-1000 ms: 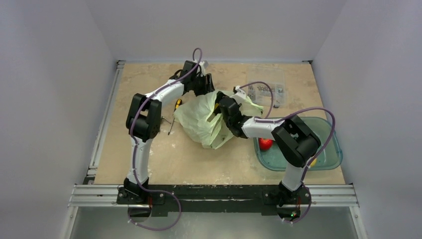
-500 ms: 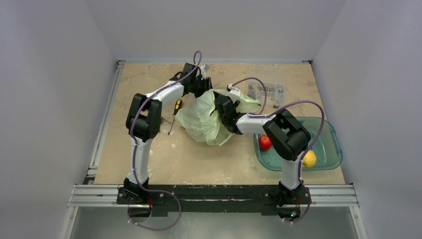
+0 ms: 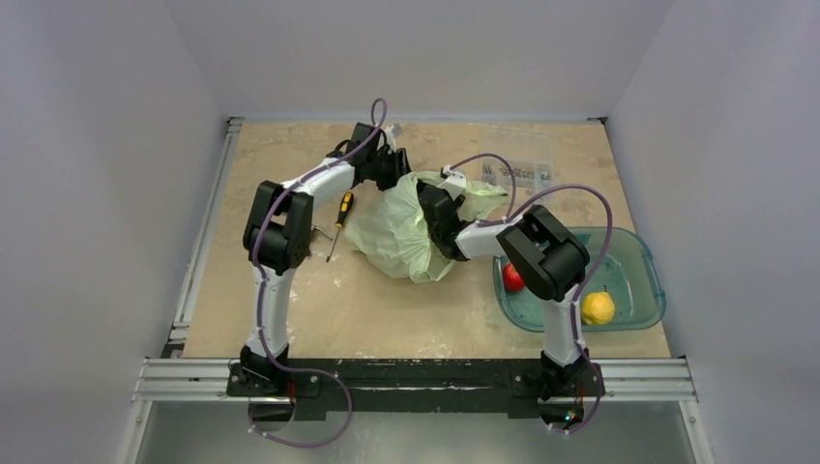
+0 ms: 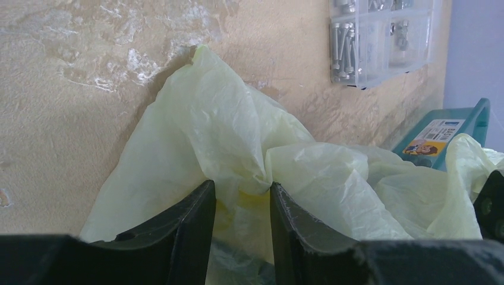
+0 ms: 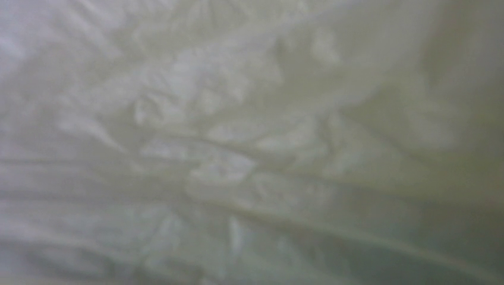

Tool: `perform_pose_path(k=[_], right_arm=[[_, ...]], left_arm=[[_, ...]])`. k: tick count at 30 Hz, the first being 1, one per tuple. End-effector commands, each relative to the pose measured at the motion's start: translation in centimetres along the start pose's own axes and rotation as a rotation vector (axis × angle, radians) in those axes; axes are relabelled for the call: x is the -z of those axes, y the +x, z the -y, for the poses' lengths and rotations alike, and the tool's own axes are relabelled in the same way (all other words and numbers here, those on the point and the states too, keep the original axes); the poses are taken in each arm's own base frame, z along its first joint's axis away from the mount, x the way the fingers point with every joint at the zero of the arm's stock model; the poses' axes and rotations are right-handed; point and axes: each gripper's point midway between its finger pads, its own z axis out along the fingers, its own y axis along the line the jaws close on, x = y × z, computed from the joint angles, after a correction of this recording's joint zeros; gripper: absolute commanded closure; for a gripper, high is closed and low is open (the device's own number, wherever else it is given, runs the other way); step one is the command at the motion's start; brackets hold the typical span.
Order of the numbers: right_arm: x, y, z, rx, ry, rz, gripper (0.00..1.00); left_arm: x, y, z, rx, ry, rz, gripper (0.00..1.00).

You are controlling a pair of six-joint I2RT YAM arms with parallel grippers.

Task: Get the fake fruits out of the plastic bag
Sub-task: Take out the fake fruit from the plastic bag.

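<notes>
Holding L gripper part open around plastic bag (image 4: 226, 119) fold. Reaching inside w/ R gripper (image 3: 428, 206), open/closed can't tell. Next: grip a fruit, withdraw.

— Asking first about the plastic bag (image 3: 392, 237).
— Sitting mid-bench (image 3: 290, 319) as a crumpled, pale-green, translucent heap; bunching into a tight fold between the fingers of the left pincer (image 4: 241, 193).
— Showing anything through the film?
— Glowing faintly yellow behind that fold; not telling what.
— And the red apple (image 3: 512, 278)?
— Lying outside the bag, shining, at the left end of the teal tub (image 3: 629, 290), partly hiding.
</notes>
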Motion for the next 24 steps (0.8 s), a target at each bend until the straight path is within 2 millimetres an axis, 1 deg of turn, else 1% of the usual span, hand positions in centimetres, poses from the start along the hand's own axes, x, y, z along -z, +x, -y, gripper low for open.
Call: perform_pose_path(k=[1, 4, 7, 9, 12, 14, 16, 20, 21, 24], right_arm=[[-1.4, -2.6, -1.9, -0.051, -0.081, 0.090, 0.01], [-2.0, -2.4, -2.2, -0.055, -0.075, 0.069, 0.01], [-2.0, -2.6, -2.2, -0.072, -0.072, 0.078, 0.01], [-1.9, -2.8, -2.3, -0.082, -0.077, 0.080, 0.05], [-1.8, -3.1, -2.6, -0.092, -0.083, 0.083, 0.14], [-1.6, -4.0, -2.7, -0.086, -0.084, 0.117, 0.21], [-1.2, -4.8, -2.9, -0.086, -0.093, 0.136, 0.26], [-0.1, -5.8, -3.3, -0.086, -0.118, 0.161, 0.42], [0.2, -6.0, -3.4, -0.084, -0.125, 0.167, 0.47], [0.9, -6.1, -3.2, -0.064, -0.133, 0.167, 0.57]], left_arm=[[0.2, 2.0, 1.5, 0.010, 0.072, -0.072, 0.63], [0.2, 2.2, 1.6, 0.009, 0.083, -0.083, 0.65], [0.1, 2.5, 2.1, 0.021, 0.115, -0.101, 0.68], [0.3, 2.8, 2.5, 0.028, 0.138, -0.113, 0.69], [0.7, 3.2, 2.9, 0.023, 0.152, -0.121, 0.69], [1.1, 3.4, 3.1, 0.017, 0.156, -0.121, 0.70], [1.5, 3.3, 3.5, 0.007, 0.160, -0.116, 0.70], [2.2, 2.8, 4.2, 0.003, 0.170, -0.108, 0.68], [2.3, 2.6, 4.4, 0.001, 0.171, -0.103, 0.67], [2.7, 2.0, 4.7, -0.008, 0.165, -0.094, 0.65]])
